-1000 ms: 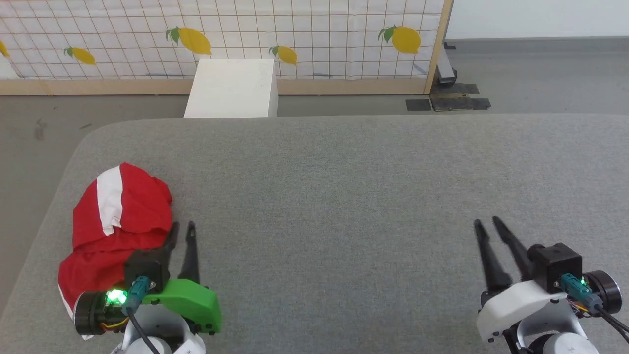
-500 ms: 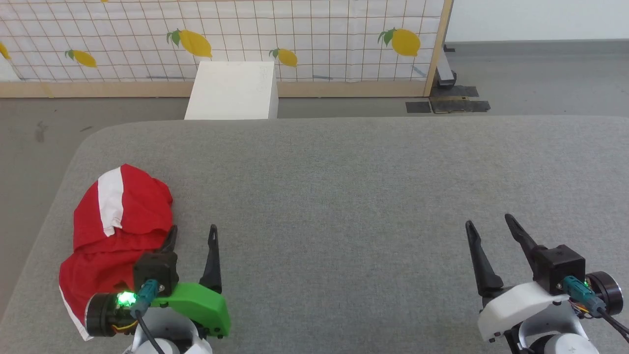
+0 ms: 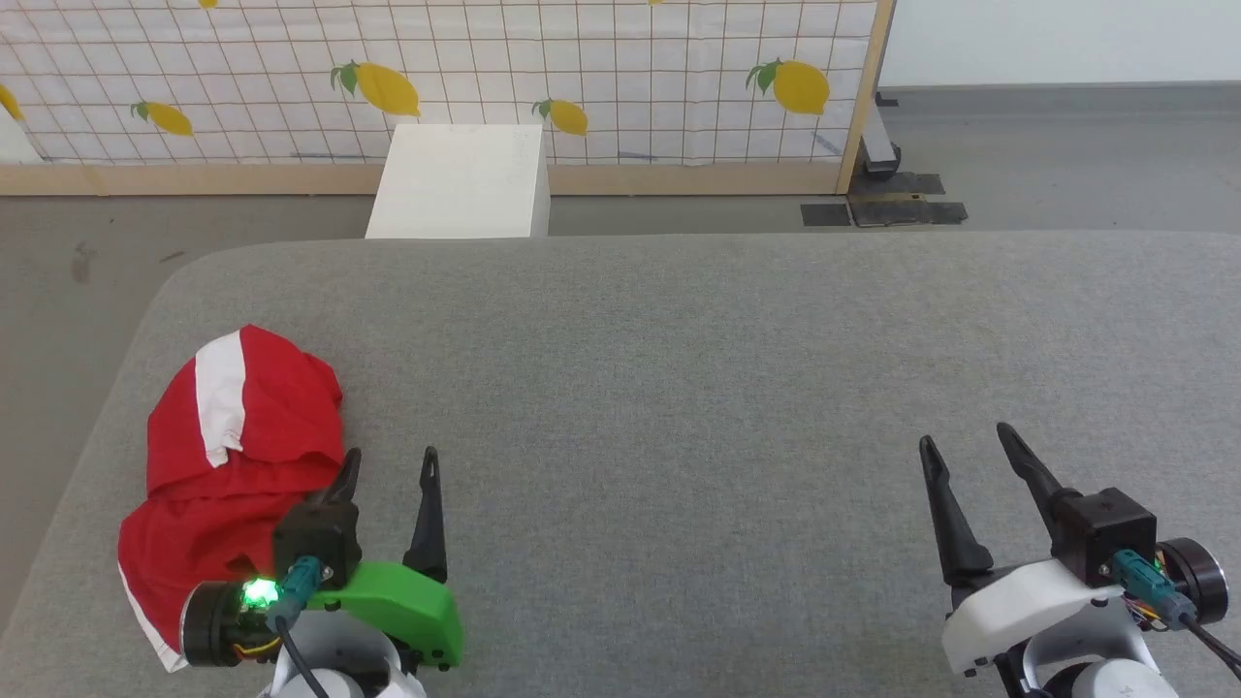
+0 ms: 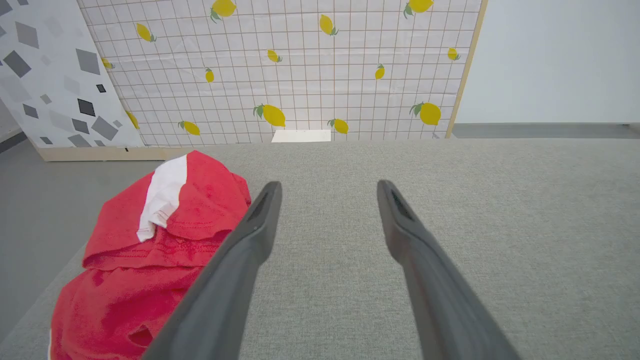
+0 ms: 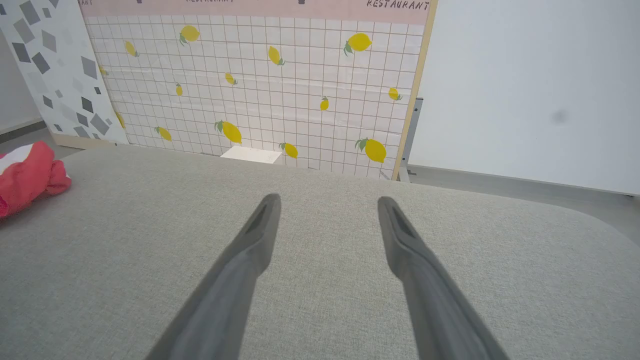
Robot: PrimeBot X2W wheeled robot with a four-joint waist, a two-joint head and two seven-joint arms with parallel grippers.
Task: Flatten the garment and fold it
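The garment (image 3: pixel 228 456) is a crumpled red heap with a white stripe, lying at the left end of the grey padded table (image 3: pixel 679 368). It shows beside the left finger in the left wrist view as the garment (image 4: pixel 150 250), and at the far left edge of the right wrist view as the garment (image 5: pixel 27 177). My left gripper (image 3: pixel 390 456) is open and empty, just right of the heap, its left finger close to the fabric edge. My right gripper (image 3: pixel 965 434) is open and empty over bare table at the lower right.
A white box (image 3: pixel 456 179) stands on the floor beyond the table's far edge. Behind it runs a lemon-print tiled panel (image 3: pixel 582 78) in a wooden frame. The table's left edge (image 3: pixel 87 446) rounds off close to the garment.
Both grippers have opened from partly open to wide. The left gripper has shifted slightly to the right. The garment lies as before.
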